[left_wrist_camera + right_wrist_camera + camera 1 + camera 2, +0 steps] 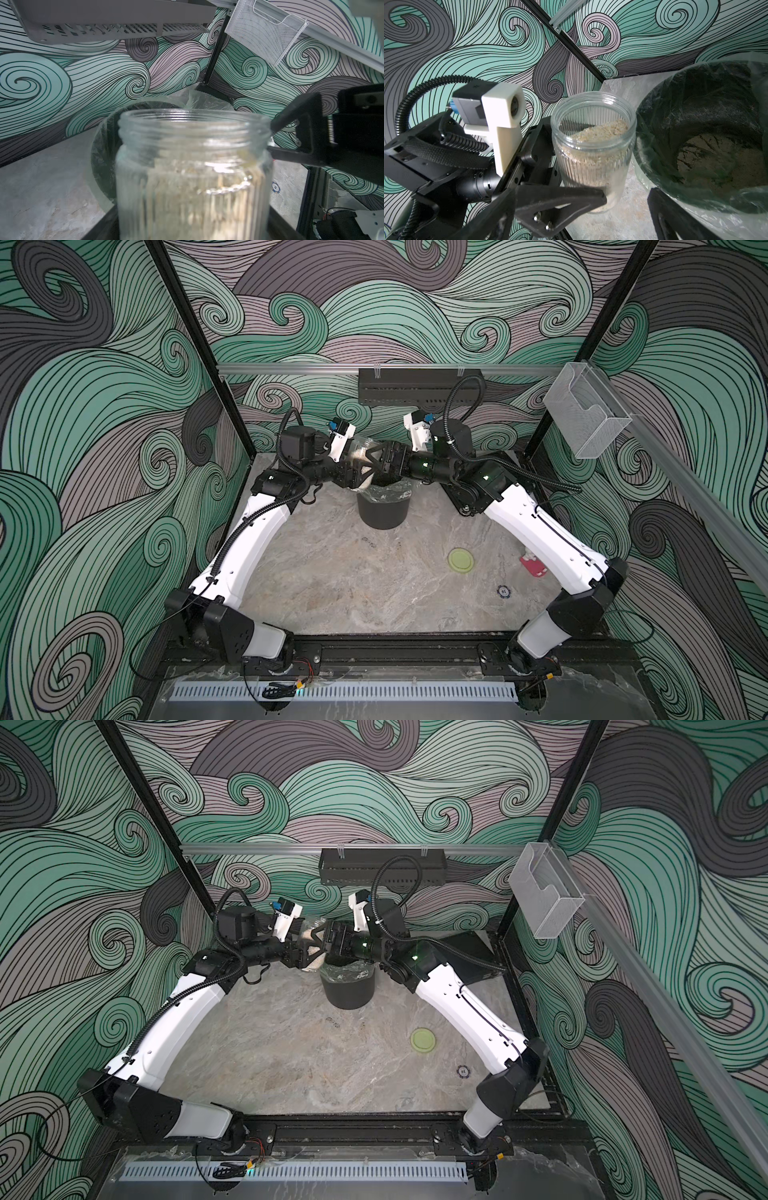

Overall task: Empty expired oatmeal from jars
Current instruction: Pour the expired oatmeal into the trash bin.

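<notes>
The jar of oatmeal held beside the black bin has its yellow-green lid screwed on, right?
One thing is off. The jar of oatmeal held beside the black bin is open, as the right wrist view shows; a top view shows its yellow-green lid lying on the table.

The table has a grey-beige marbled top. A black bin lined with clear plastic stands on it at the far middle. A pale yellow-green lid lies flat right of centre. Further right lies a small pink piece, partly hidden. A blue-and-white poker chip sits nearer, apart from both. Both top views show the bin, lid and chip.
</notes>
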Tool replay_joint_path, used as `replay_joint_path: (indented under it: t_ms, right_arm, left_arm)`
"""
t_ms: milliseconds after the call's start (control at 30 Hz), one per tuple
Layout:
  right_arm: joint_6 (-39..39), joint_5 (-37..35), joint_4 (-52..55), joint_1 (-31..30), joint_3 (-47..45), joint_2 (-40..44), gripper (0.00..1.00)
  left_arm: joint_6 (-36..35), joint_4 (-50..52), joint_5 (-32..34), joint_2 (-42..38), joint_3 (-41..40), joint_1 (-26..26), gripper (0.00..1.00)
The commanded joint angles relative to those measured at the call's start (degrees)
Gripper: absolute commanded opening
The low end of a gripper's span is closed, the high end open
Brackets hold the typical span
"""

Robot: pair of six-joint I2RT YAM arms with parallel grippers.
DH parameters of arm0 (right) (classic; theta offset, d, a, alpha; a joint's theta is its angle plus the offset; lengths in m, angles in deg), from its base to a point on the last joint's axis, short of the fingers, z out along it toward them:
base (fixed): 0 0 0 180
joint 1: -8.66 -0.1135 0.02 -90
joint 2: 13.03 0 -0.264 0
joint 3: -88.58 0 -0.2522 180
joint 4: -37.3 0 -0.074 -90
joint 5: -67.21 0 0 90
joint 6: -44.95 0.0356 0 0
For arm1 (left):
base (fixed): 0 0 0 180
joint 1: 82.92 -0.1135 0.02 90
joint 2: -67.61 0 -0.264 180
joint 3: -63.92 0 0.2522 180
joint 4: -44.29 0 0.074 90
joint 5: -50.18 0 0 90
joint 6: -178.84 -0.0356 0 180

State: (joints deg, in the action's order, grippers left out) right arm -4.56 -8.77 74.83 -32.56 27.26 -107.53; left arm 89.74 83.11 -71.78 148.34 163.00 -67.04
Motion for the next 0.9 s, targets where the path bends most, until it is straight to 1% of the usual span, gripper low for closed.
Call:
replay_joint_path:
  t_ms: [0,200,300,400,500,600,700,867]
  right_arm:
    - [-0.75,-0.62,-2.86,-0.14,3.21,-1.45,0.99]
    - [-1.29,-0.06,-2.85,-0.10,6.65,-5.31,0.99]
    - [-1.47,-1.09,-2.64,-0.10,7.87,-6.65,0.98]
    - [-1.72,-1.30,-2.81,-0.10,8.08,-7.50,0.97]
    - [-2.72,-3.00,-1.44,-0.10,8.89,-8.28,0.96]
    - [-2.95,-3.08,-2.85,-0.05,7.46,-8.04,0.96]
    - [-3.29,-1.61,-2.31,-0.10,10.09,-10.02,0.92]
    - [-3.92,-1.98,-2.34,-0.14,10.12,-10.83,0.85]
  left_arm:
    - [0.68,-7.30,-3.88,-1.03,4.41,-0.54,0.00]
    - [-0.07,-7.66,-5.56,-0.75,4.24,-0.59,0.00]
    - [-0.35,-7.92,-5.56,-0.91,4.07,-0.70,0.00]
    - [-0.55,-8.07,-5.74,-1.10,3.98,-0.77,0.00]
    - [-0.76,-8.27,-5.74,-1.14,3.98,-1.02,0.00]
    - [-0.78,-8.58,-6.57,-1.02,3.89,-1.03,0.00]
    - [-0.86,-8.88,-7.22,-0.84,3.81,-1.03,0.00]
    - [-1.92,-8.37,-7.23,-1.01,3.85,-1.03,0.00]
